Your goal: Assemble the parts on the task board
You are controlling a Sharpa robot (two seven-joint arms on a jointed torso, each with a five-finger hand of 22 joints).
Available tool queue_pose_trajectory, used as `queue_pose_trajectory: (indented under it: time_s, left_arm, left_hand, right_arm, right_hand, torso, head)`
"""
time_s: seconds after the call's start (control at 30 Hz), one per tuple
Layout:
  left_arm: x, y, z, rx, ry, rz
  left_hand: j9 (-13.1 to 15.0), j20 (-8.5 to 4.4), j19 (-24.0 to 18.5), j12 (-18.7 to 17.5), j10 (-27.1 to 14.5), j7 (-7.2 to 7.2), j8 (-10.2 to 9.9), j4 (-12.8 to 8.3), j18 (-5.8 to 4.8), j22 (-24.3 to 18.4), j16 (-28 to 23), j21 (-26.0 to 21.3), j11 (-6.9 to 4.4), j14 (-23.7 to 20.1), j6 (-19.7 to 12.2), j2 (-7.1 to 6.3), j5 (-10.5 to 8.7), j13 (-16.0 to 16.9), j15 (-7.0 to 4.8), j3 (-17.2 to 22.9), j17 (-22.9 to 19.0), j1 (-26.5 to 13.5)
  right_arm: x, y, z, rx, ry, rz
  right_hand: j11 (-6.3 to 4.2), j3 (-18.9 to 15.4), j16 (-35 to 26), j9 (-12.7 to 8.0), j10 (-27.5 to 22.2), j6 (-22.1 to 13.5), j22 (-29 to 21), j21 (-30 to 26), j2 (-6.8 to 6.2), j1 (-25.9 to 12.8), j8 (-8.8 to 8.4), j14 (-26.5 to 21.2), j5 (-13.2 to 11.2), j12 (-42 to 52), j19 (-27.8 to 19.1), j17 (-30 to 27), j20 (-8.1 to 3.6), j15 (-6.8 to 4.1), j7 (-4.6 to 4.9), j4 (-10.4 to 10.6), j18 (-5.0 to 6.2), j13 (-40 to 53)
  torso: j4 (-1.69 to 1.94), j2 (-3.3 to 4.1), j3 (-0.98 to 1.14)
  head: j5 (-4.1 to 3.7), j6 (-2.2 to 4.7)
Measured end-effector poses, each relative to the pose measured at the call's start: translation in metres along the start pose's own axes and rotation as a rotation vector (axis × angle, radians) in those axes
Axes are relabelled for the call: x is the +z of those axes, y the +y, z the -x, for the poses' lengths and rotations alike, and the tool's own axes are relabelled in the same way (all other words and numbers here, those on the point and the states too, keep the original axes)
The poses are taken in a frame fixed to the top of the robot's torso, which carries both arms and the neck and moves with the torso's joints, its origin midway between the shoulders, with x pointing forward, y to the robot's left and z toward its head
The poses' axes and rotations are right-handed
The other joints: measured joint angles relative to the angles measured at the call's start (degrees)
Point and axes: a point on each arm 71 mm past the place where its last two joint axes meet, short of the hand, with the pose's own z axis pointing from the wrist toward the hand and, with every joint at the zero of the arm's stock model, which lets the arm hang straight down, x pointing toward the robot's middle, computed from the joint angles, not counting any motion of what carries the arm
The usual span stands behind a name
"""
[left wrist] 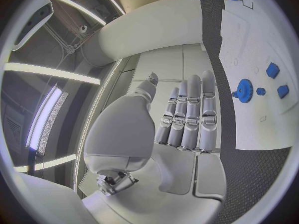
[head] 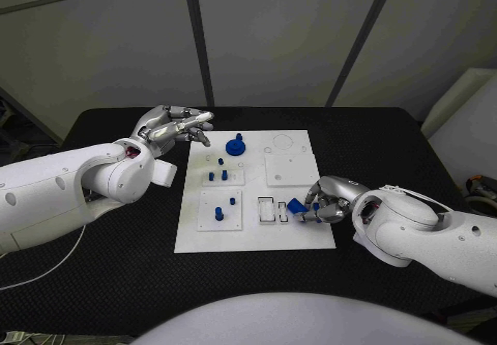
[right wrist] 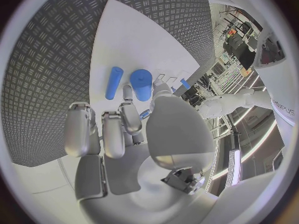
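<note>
Head view: the task board lies mid-table. The right hand rests at the board's near right edge, fingers clamped on a blue part just right of the empty slots. The left hand hovers off the far left corner, fingers loosely curled, holding nothing; the blue gear stands just to its right.

Left wrist view: the left hand has fingers extended side by side, apart from the gear.

Right wrist view: the right hand curls over the board; one blue piece is between its thumb and finger, another just beyond its fingertips.

Likely risk: a tilted part could jam at the slot or slip from the pinch.
</note>
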Motion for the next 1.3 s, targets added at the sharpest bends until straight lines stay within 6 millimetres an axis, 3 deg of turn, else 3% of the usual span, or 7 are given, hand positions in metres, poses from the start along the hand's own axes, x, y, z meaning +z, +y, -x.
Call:
queue_pose_trajectory:
  time_s: [0.33,0.47,0.7,0.97,1.3]
  left_arm:
    - [0.0,0.0,0.0,-0.001,0.002,0.0]
    - [0.0,0.0,0.0,-0.001,0.003,0.0]
    - [0.0,0.0,-0.001,-0.002,0.005,0.001]
    - [0.0,0.0,-0.001,-0.003,0.007,0.002]
    - [0.0,0.0,-0.001,-0.003,0.009,0.002]
  left_hand:
    - [0.0,0.0,0.0,0.0,0.0,0.0,0.0,-0.1,0.0,-0.1,0.0,-0.2,0.0,0.0,0.0,0.25,0.0,0.0,0.0,-0.4,0.0,-0.3]
    - [0.0,0.0,0.0,0.0,0.0,0.0,0.0,-0.1,0.0,-0.1,0.0,-0.2,0.0,0.0,0.0,0.24,0.0,0.0,0.0,-0.4,0.0,-0.2]
    - [0.0,0.16,0.1,0.0,-0.2,0.0,0.0,0.1,0.0,-0.3,-0.2,-0.2,0.21,0.0,0.0,0.54,0.0,0.1,0.0,-0.6,0.0,0.1]
    - [0.0,0.21,0.2,0.0,-0.4,0.0,0.0,-0.1,0.0,-0.4,-0.2,-0.7,0.02,0.0,0.0,0.91,0.0,0.1,0.0,-0.7,0.0,0.4]
    - [0.0,0.0,0.4,0.0,-0.4,0.0,0.0,-0.1,0.0,-0.4,-0.2,-0.7,0.02,0.0,0.0,0.91,0.0,0.2,0.0,-0.7,0.0,0.4]
  right_arm:
    - [0.004,0.002,-0.001,-0.013,-0.007,-0.003]
    - [0.004,0.002,-0.001,-0.013,-0.012,-0.003]
    - [0.001,0.002,0.0,-0.001,-0.033,-0.003]
    - [-0.009,0.007,0.003,0.045,-0.074,0.009]
    - [-0.018,0.017,0.008,0.133,-0.126,0.03]
  right_hand:
    - [-0.21,-0.1,0.0,0.5,-0.2,-0.4,0.0,0.0,0.02,0.0,0.54,0.0,-0.3,-0.2,0.0,0.0,0.0,0.0,0.03,-0.1,0.0,0.0]
    - [-0.21,-0.1,0.0,0.9,-0.2,-0.4,0.0,0.0,0.95,1.0,1.03,0.0,0.0,-0.2,0.0,0.0,0.0,0.0,0.03,-0.1,0.0,0.5]
    - [-0.56,0.4,0.0,1.9,0.1,-0.5,0.0,0.0,2.73,4.0,2.17,0.0,4.5,0.4,0.2,0.0,-0.23,0.0,-0.11,-1.2,0.0,1.5]
    - [-1.36,0.7,0.4,3.0,1.4,0.4,0.0,1.0,3.17,5.3,3.29,0.0,10.4,1.3,1.1,0.0,-0.74,-0.44,-0.91,-1.6,0.0,2.3]
    - [-1.73,0.1,0.7,3.0,1.8,0.5,0.0,1.1,3.48,5.6,3.36,0.2,11.7,1.5,1.3,0.0,-0.94,-0.64,-0.71,-0.6,0.01,2.3]
  torso:
    - [-0.08,0.0,0.02]
    - [-0.09,0.01,0.03]
    - [-0.14,0.01,0.04]
    - [-0.14,-0.08,0.02]
    - [-0.04,-0.08,-0.04]
  head:
    - [-0.04,-0.06]
    - [-0.07,-0.14]
    - [-0.02,-0.14]
    - [-0.02,0.06]
    - [0.05,0.44]
